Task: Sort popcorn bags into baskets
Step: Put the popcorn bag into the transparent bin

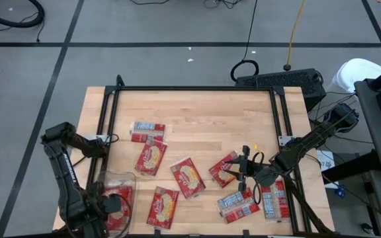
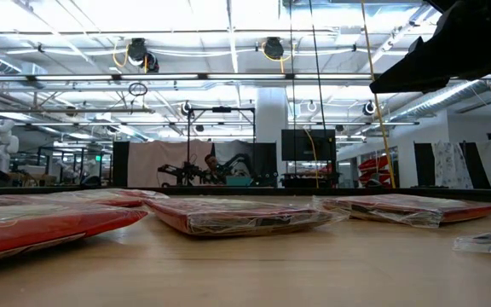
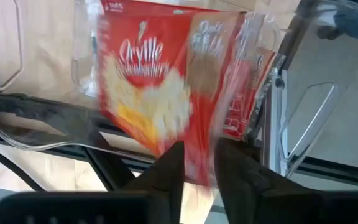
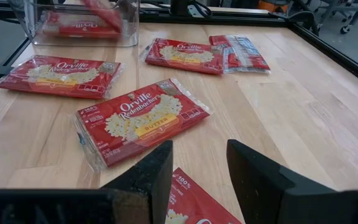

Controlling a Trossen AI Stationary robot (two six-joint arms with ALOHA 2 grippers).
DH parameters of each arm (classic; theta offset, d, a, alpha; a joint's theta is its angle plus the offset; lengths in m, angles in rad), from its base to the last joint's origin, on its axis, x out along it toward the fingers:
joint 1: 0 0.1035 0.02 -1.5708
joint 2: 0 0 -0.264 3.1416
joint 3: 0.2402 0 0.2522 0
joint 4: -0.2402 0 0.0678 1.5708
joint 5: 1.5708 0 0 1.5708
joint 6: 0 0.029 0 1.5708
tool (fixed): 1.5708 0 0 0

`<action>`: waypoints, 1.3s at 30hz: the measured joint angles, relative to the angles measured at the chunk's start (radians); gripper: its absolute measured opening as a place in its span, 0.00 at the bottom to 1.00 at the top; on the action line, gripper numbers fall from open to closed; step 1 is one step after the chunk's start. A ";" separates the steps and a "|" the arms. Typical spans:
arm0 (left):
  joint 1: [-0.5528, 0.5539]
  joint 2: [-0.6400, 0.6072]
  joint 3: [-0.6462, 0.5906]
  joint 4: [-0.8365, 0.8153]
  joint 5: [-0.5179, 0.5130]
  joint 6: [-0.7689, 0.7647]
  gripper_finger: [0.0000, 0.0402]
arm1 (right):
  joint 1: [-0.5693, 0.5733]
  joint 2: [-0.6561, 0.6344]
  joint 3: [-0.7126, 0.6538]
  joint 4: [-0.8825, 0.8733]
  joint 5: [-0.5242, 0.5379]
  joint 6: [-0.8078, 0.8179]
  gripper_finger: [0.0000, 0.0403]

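A pale wooden table [image 1: 197, 119] edged by a dark frame is seen from above, with both arms reaching in from its near corners. At the table's near left corner stands the clear plastic bin [image 1: 113, 192], and red packets are visible inside it through the walls. The left gripper [image 1: 114, 206] is held over this bin. In the left wrist view, a red popcorn bag [image 3: 166, 87] hangs just ahead of the dark fingers [image 3: 166, 174], which are slightly parted; the bag is blurred there, so whether it is still touched by them cannot be told.

The right gripper [image 1: 241, 170] is positioned over the right half of the table, above a packet [image 1: 225, 169] lying there. Its fingers [image 4: 154, 171] are spread apart, with nothing held between them.

Loose popcorn bags are scattered across the table. One is placed label-side up near the middle left [image 1: 147, 130], with another just below it [image 1: 149, 158]. One lies at the centre [image 1: 188, 177] and one near the front edge [image 1: 163, 206]. Three more are grouped at the near right [image 1: 238, 205], two of them with pale labels showing.
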 joint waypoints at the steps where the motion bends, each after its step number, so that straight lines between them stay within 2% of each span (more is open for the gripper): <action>1: -0.003 0.000 0.000 -0.002 0.000 -0.006 0.27 | 0.000 0.000 0.000 0.000 0.000 0.000 0.36; 8: -0.006 0.000 0.000 -0.002 -0.033 -0.012 0.35 | 0.000 0.000 0.000 0.000 0.000 0.000 0.36; 13: -0.005 0.000 -0.007 0.006 -0.185 -0.028 0.30 | 0.000 0.000 0.000 0.000 0.000 0.003 0.36; 16: -0.005 0.000 -0.051 0.034 -0.211 -0.045 0.24 | 0.000 0.000 0.000 0.000 -0.002 0.014 0.36; 27: -0.005 0.000 -0.325 0.329 -0.210 -0.040 0.02 | 0.000 0.000 0.000 0.000 -0.004 0.022 0.36; 35: -0.006 0.000 -0.457 0.548 -0.133 -0.033 0.07 | 0.000 0.000 0.000 0.000 -0.005 0.022 0.36; 39: -0.013 -0.003 -0.471 0.630 -0.093 -0.034 0.07 | 0.000 0.000 0.000 0.000 -0.005 0.022 0.36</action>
